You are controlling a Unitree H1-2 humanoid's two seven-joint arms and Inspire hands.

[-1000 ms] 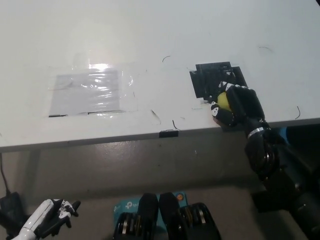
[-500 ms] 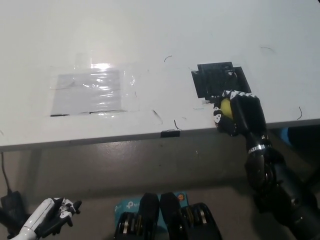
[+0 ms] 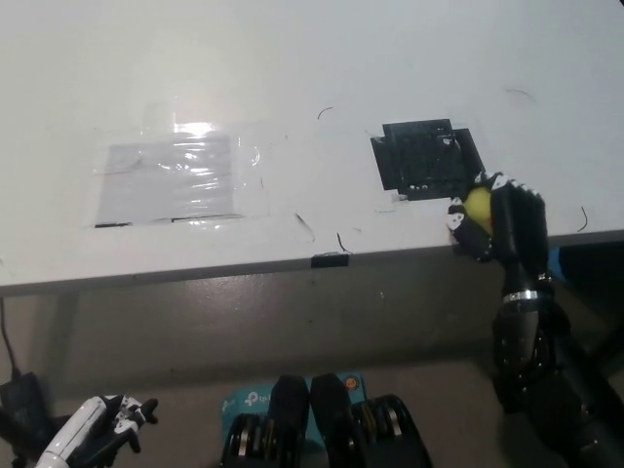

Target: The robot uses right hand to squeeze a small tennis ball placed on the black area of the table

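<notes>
Small tennis ball (image 3: 477, 206), bright yellow, only partly visible as a rounded patch between black fingers, its surface detail too small to make out. Gripped by the black right hand (image 3: 499, 226), fingers curled closed around it, white marks showing along the fingertips (image 3: 454, 223). Held just off the lower right corner of the black area (image 3: 425, 159), near the front edge of the white table (image 3: 312, 88); whether resting on the tabletop or lifted slightly above it cannot be told. Black area itself a dark, rough-edged square patch, lying bare beside the hand. Right forearm rising from the lower right, crossing the table edge, a bright ring at the wrist. White left hand (image 3: 109, 425) low at the bottom left, well below the table, resting, holding nothing, fingers loosely apart. Clear plastic sheet (image 3: 177, 180) taped flat on the table's left part, catching a glare, well apart from the ball. Small dark tab (image 3: 330, 260) on the table's front edge.
</notes>
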